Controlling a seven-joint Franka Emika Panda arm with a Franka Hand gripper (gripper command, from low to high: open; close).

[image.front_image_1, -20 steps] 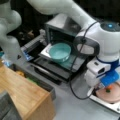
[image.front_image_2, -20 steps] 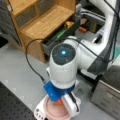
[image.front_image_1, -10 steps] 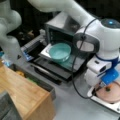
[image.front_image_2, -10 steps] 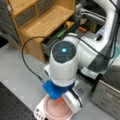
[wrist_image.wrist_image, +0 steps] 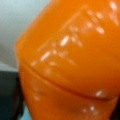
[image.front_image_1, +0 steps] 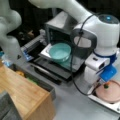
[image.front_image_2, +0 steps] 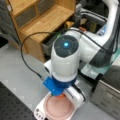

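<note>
The claw (image.front_image_1: 106,86) hangs at the lower right of a front view, directly over the pink pot lid (image.front_image_1: 110,92) on a white stove base (image.front_image_1: 100,98); its jaws are partly parted. The wrist view is filled by an orange surface (wrist_image.wrist_image: 75,62). A teal bowl (image.front_image_1: 60,52) sits on the open oven door (image.front_image_1: 47,53), frame centre. A wooden shelf unit (image.front_image_2: 42,22) occupies the upper left of a front view.

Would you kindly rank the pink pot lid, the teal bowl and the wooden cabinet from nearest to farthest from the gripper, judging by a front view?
Gripper sits low at a front view's right.
1. Pink pot lid: directly beneath it.
2. Teal bowl: centre, on the oven's open door.
3. Wooden cabinet: bottom left.
</note>
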